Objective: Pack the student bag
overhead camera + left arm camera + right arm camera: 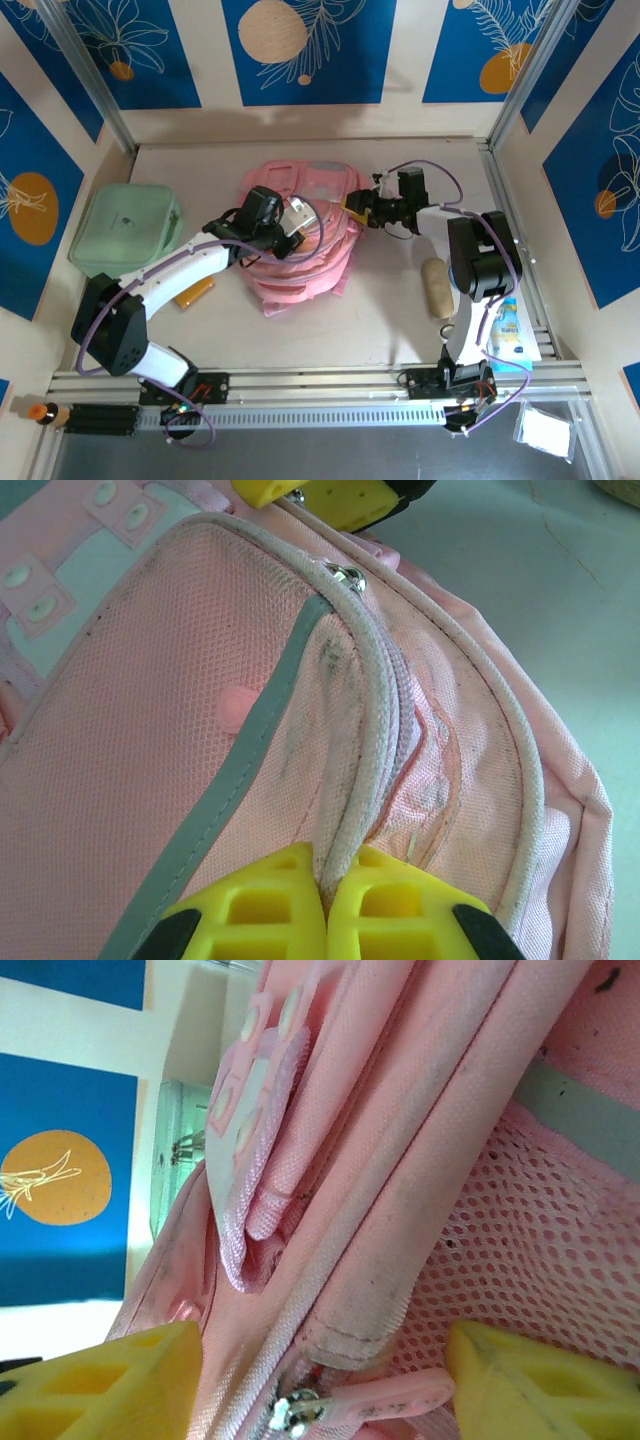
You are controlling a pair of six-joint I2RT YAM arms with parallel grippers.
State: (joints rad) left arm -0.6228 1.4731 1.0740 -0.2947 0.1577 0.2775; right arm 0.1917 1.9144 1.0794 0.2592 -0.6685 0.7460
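The pink student bag (305,250) lies in the middle of the table. My left gripper (288,226) rests on its top; in the left wrist view the gripper (335,890) is shut on the white piped seam (365,750) beside a zipper line of the bag (150,730). My right gripper (362,210) is at the bag's right edge. In the right wrist view it (325,1390) stands open, its yellow fingers (100,1390) on either side of a pink zipper pull (400,1400) with a metal slider (293,1413). Pink mesh (540,1240) lies beside the zipper.
A mint-green case (125,228) sits at the left, an orange pen-like object (195,293) under the left arm. A beige oblong object (437,287) and a blue-white packet (508,335) lie at the right, near the right arm's base. Walls enclose the table.
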